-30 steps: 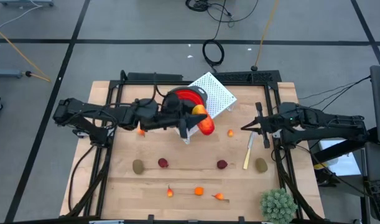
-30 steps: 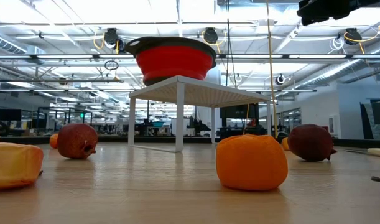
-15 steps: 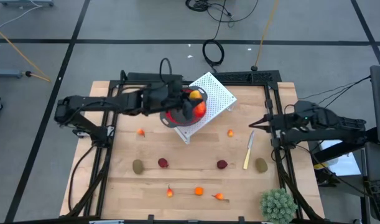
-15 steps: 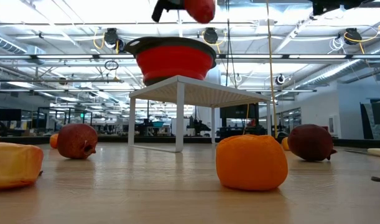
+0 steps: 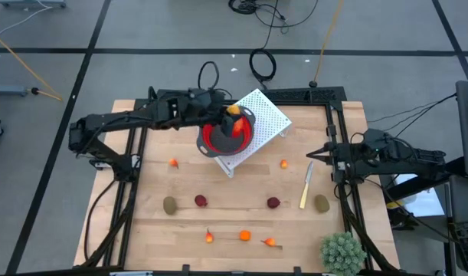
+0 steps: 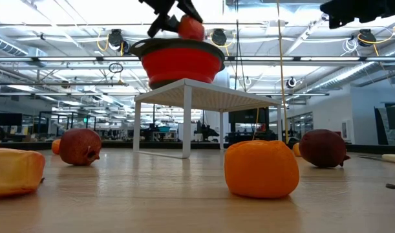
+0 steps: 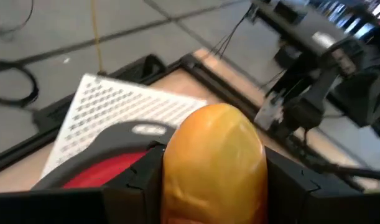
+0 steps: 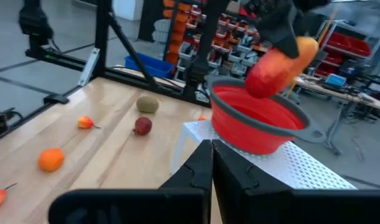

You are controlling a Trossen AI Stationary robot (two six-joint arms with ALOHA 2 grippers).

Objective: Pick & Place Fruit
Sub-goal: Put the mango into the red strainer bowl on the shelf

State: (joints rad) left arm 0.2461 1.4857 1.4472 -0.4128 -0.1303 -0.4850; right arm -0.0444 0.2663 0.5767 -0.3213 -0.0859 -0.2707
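The left gripper is grasping a red-and-yellow fruit over the red bowl – on the white rack – (right gripper clenched empty, waiting beside the table edge).

Red-and-yellow mango held in the left claw, tilted, just above the red bowl. On the table: two olive-brown kiwis, two dark red pomegranates, small orange pieces in the front row, two more farther back.
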